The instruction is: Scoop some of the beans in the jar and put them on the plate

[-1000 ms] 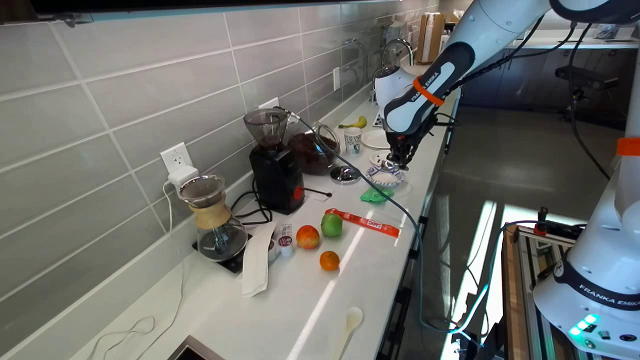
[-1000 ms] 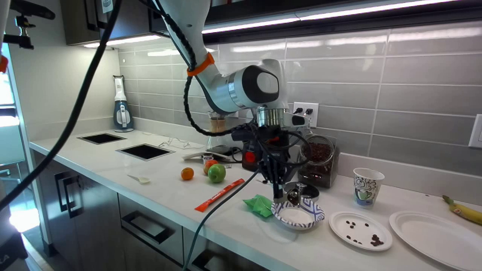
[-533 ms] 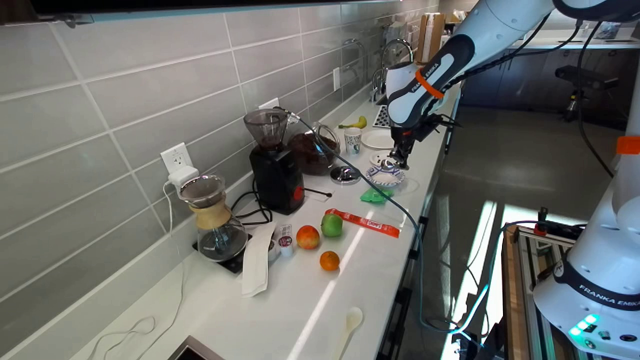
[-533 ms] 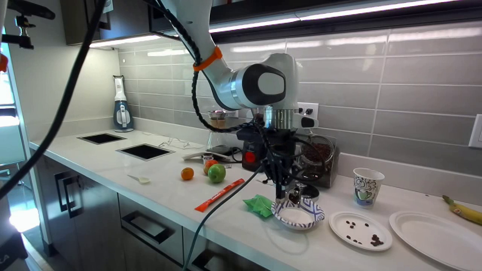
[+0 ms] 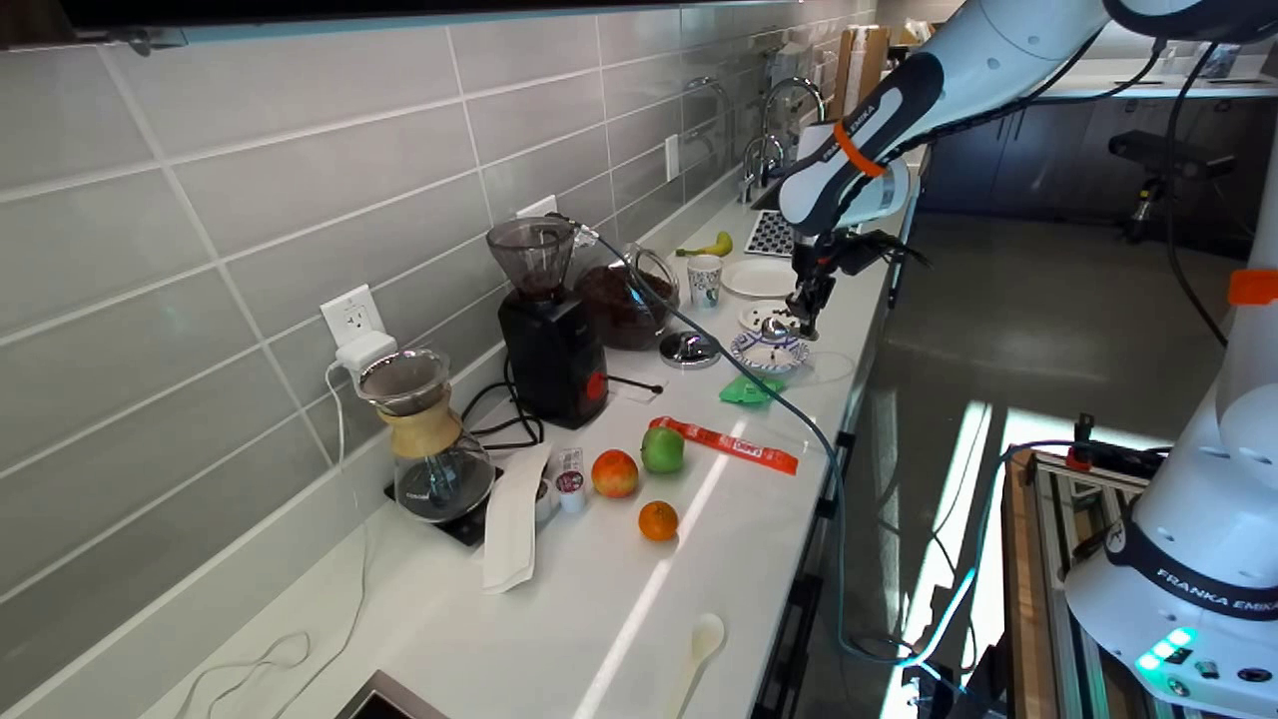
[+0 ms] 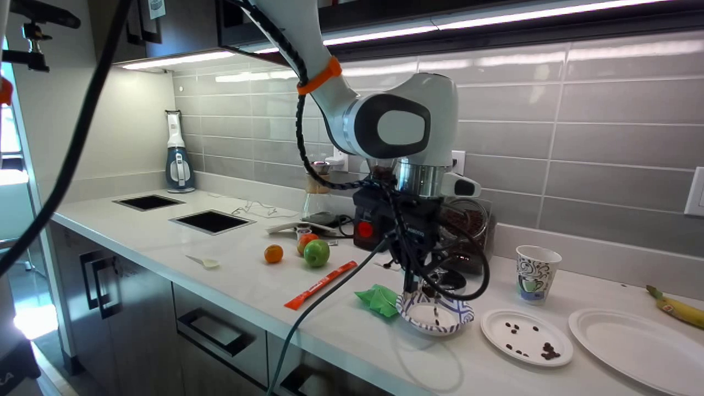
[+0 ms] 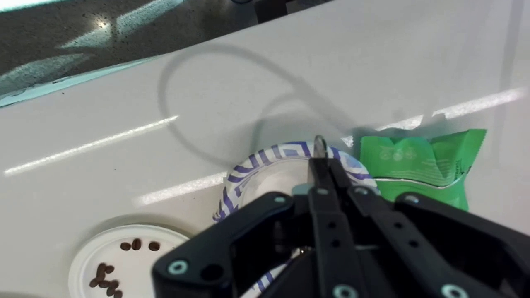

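My gripper is shut on the handle of a metal scoop, tilted over a blue-and-white patterned bowl. The handle end sticks out past the fingertips in the wrist view. Dark beans show at the bowl, falling or lying in it; I cannot tell which. The scoop's bowl is mostly hidden in the wrist view. The glass jar of dark beans stands by the wall, partly behind the arm in an exterior view. A small white plate holds scattered beans; it also shows in the wrist view.
A green packet lies beside the bowl. A metal lid, black grinder and paper cup stand nearby. A large white plate lies past the small plate. A blue cable crosses in front. The counter edge is close.
The wrist and forearm have swung over and tilted while the fingertips stay above the bowl. The scoop has tipped. Dark beans now show at the bowl, which looked empty before.
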{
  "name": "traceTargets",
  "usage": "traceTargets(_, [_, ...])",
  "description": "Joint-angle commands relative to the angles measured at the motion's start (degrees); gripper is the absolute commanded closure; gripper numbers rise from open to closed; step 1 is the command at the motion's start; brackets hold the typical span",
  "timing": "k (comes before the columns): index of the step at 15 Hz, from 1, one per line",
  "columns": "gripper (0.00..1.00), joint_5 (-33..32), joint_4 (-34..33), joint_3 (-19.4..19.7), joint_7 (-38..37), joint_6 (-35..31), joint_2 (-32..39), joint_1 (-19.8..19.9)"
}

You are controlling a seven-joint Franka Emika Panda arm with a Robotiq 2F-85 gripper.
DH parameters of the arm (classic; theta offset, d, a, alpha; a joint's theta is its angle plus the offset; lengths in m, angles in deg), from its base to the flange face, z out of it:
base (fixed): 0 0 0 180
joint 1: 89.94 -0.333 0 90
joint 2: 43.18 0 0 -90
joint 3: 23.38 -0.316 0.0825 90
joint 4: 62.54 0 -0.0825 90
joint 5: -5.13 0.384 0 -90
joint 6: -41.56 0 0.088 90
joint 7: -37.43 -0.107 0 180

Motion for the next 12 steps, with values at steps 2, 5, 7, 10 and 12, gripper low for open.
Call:
traceTargets(2, [0.99,7.3,0.4,-1.1,8.1,1.2,-0.8,2.7])
traceTargets(5, [0.99,10.4,0.1,-1.4,11.5,2.3,-0.7,3.6])
traceTargets(7, [0.99,12.1,-0.4,-1.4,13.4,4.0,-0.6,4.0])
traceTargets(10, [0.99,14.7,-1.1,-1.2,15.7,6.7,-0.4,4.5])
traceTargets(12, [0.99,15.7,-1.5,-0.9,16.0,7.5,-0.2,4.6])
